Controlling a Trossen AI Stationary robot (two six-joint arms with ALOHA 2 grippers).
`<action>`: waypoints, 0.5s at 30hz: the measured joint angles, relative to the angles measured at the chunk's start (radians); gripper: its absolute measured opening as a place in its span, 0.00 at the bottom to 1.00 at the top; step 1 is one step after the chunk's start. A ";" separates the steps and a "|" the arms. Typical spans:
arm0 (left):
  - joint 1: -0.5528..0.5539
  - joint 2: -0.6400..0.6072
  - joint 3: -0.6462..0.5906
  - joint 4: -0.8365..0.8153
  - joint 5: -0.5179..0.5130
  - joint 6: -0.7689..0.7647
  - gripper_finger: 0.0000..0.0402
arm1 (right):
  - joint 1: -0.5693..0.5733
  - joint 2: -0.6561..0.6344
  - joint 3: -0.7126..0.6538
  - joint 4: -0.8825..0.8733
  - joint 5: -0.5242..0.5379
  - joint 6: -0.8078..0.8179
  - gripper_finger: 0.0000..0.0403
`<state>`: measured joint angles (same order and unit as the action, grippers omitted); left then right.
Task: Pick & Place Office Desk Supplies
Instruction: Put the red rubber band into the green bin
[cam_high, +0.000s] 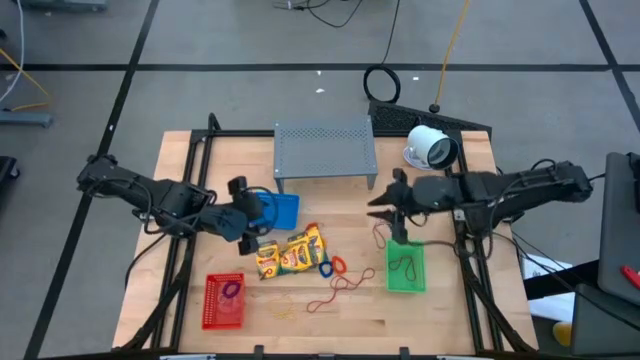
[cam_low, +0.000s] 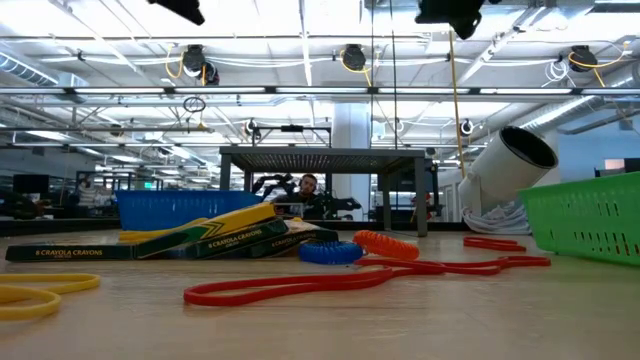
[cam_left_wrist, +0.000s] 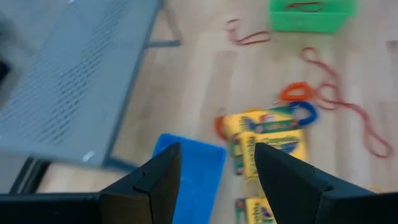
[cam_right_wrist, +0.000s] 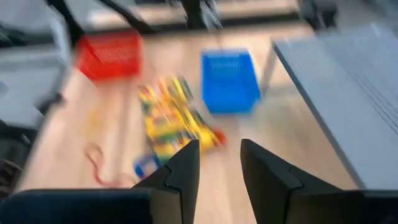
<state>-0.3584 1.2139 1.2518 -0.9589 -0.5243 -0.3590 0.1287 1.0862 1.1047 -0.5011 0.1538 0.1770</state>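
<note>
Left gripper positioned over the small blue rectangular plastic basket, jaws apart, nothing held. Right gripper positioned high above the tabletop, behind the small green rectangular plastic basket, jaws apart, nothing held. Yellow crayon packs lying mid-tabletop beside the blue basket. Thin red rubber-band loop lying between crayon packs and green basket. Small red rectangular plastic basket at the near-left corner of the wooden tabletop.

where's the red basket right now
In the high view the small red rectangular plastic basket sits at the table's front-left corner, with a purple rubber-band loop inside it, below-left of the yellow crayon packs.
</note>
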 joint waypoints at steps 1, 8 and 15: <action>0.000 -0.005 0.000 -0.018 -0.031 -0.025 0.53 | -0.017 0.021 0.044 -0.080 -0.001 0.009 0.26; 0.000 -0.012 0.000 -0.082 -0.262 -0.112 0.53 | -0.144 0.162 0.227 -0.462 -0.103 0.129 0.26; 0.007 -0.012 -0.010 -0.083 -0.319 -0.052 0.53 | -0.196 0.278 0.231 -0.630 -0.211 0.152 0.24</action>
<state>-0.3515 1.2015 1.2419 -1.0417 -0.8430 -0.4109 -0.0678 1.3638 1.3361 -1.1313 -0.0571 0.3292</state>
